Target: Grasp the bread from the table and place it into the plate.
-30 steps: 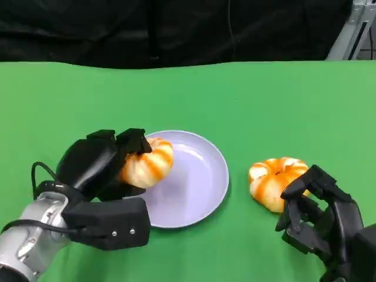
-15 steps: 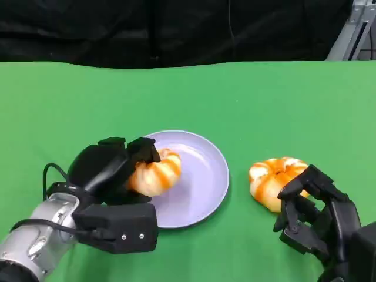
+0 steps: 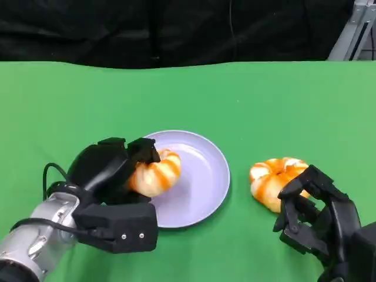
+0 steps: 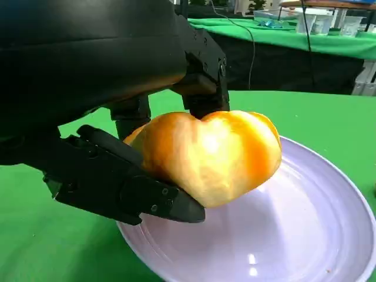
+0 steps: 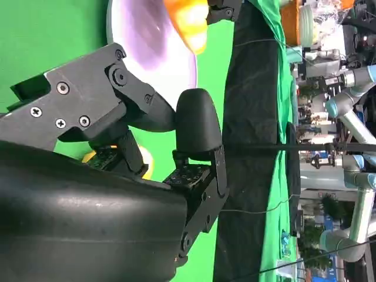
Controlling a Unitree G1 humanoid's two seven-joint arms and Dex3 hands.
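Hands sit nearest to the camera, one on each side. The right hand (image 3: 320,220) is low on the green surface (image 3: 282,100), just beside the second bread (image 3: 275,181). Its fingers are curled in a little, and the right wrist view shows them apart with a bit of orange bread between them. I cannot tell if they are touching that bread, and it lies flat on the surface, so I think it is not held yet.

The left hand (image 3: 114,170) is on the other side and it grips the first bread (image 3: 154,174). In the left wrist view its fingers (image 4: 126,182) wrap under and over the bread (image 4: 211,154), so the hold looks firm. The bread is over the near left part of the purple plate (image 3: 200,176), close above it, and I cannot tell if it is resting on it.

A second ago the bread was nearer the plate's left rim. Then the hand carried it in over the plate. In the last half second almost nothing moved, so the carry seems done. That means the first bread is where it should be, and the hand only has to let go. After that the second bread must come over too
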